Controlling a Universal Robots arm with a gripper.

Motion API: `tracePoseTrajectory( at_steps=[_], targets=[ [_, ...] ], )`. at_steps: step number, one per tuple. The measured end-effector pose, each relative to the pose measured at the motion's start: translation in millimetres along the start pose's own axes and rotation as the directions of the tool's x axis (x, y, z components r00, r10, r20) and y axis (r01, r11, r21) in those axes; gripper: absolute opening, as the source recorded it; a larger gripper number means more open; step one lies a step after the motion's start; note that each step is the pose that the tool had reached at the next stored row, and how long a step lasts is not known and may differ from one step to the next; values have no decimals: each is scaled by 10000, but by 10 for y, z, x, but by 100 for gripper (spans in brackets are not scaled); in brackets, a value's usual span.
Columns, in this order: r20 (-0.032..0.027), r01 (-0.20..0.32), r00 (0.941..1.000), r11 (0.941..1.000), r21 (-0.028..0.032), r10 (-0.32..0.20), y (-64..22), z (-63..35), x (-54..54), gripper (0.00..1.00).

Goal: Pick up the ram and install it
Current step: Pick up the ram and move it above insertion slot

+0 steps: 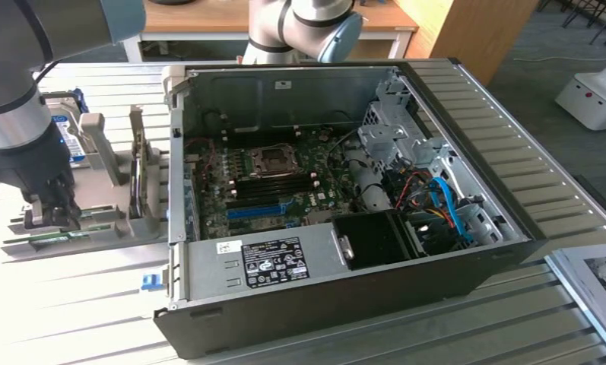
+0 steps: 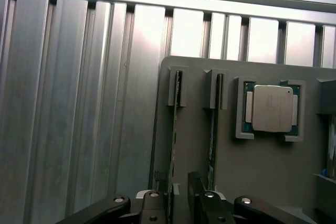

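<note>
Wrist view: hand [image 2: 181, 188] apparently straddles thin green ram [image 2: 175, 129].

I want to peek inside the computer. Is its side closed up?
No, the computer case is open on top, and the green motherboard shows inside it.

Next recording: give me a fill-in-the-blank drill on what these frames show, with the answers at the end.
1. The gray holder carries ___ memory sticks standing on edge.
2. Beside them in the holder lies a square silver ___.
3. The gripper is down at the holder, on the exterior view's ___ side of the open computer case.
4. The gripper's jaws stand ___.
Missing words: two; processor; left; open.
</note>
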State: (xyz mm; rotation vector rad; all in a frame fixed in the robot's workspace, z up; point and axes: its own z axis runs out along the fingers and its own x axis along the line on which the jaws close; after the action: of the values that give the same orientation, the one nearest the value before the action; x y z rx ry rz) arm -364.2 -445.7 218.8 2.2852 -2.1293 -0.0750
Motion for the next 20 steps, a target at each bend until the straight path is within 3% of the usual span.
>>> tracePoseTrajectory(
  at_steps=[20],
  targets=[
    [-1,1,10000,10000,-1,-1,2,-2,47,30]
  ],
)
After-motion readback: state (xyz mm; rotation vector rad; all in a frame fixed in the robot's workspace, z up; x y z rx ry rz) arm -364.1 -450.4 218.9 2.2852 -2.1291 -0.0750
